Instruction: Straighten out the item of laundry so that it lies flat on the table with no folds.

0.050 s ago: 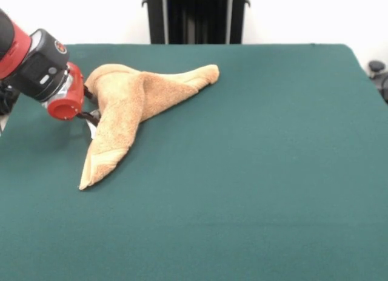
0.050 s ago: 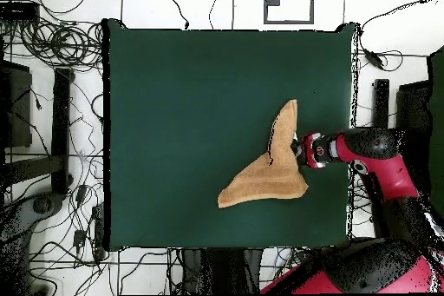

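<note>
Front view, towel: the orange-tan towel point(image 1: 130, 108) lies bunched on the left part of the green tabletop point(image 1: 254, 172), near the far edge. It has a rough Y shape, with one tail toward the near side and one toward the right.
Front view, folds: the cloth is doubled over itself along both tails, so it is clearly not flat yet.
Front view, hand: the hand point(image 1: 91, 108) comes in low from the left and touches the left edge of the towel. Its dark fingers are pressed into the cloth, but I cannot tell if they are closed on it.
Front view, reason: I judge the low side approach is meant to catch an edge and pull it outward.
Overhead view, towel: it point(image 2: 269, 171) sits at the right side of the tabletop point(image 2: 173, 119), pointed at each end.
Overhead view, hand: it point(image 2: 299, 149) meets the towel's right edge, about the middle.
Overhead view, task: unfolding is mostly not done.
</note>
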### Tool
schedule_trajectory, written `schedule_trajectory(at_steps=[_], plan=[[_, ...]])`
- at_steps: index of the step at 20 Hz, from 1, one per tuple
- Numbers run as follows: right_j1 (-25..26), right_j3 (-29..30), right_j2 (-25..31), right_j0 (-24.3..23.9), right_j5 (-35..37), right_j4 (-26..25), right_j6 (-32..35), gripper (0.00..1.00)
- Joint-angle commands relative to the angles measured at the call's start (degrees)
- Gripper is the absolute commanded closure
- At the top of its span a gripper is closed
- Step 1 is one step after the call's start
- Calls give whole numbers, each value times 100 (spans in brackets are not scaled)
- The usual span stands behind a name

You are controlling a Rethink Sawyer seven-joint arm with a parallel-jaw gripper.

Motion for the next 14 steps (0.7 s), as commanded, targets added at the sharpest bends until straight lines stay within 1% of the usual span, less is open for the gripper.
schedule_trajectory(at_steps=[1,7,13,14], plan=[[699,1662,818,457,-678,29,26,0],[464,1890,876,534,-651,260,248,0],[189,2012,812,546,-298,422,378,0],[244,1700,736,546,-16,399,430,0]])
